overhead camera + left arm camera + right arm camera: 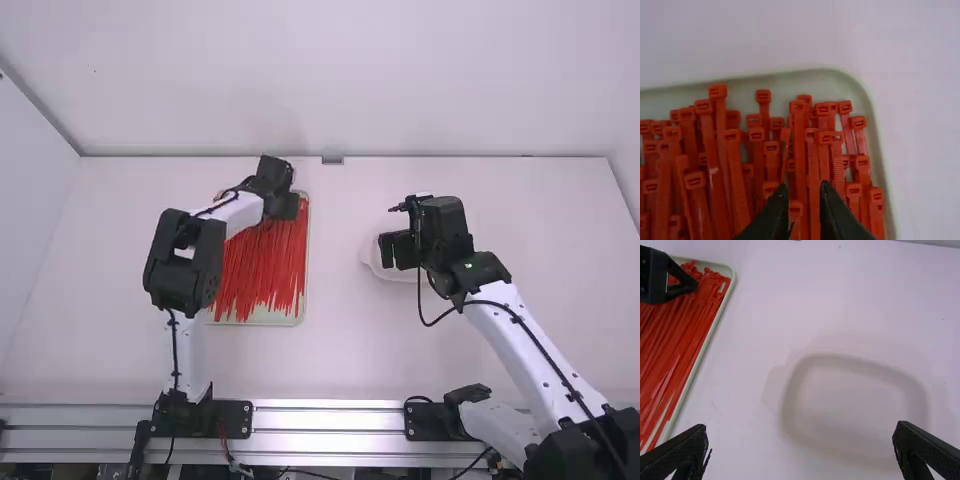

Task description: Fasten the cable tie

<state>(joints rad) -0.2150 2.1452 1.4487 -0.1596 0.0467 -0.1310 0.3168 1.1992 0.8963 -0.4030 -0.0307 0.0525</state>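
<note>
Cable ties: a loose heap of red plastic cable ties (262,265) (730,150) (675,335) lies in the tray, the straps running roughly 12 to 6 o'clock in the high view, with the square heads bunched at the 12 o'clock end.
Tray: a pale green, shallow rectangular tray with rounded corners (262,322) (855,82) (722,295) sits on the white table (480,200), at about 9 o'clock from the dish.
Left claw: the left gripper (285,200) (802,187) (660,275) hangs low over the tray's 12 o'clock end. Its black fingers (777,212) stand a narrow gap apart, with a strap of the heap showing between the tips. No tie is lifted clear.
Right claw: the right gripper (405,248) (800,430) is spread wide and holds nothing, sitting above the dish.
Dish: a white, rounded rectangular plastic dish with a small tab handle (372,258) (850,362) rests on the table, well apart from the tray.
</note>
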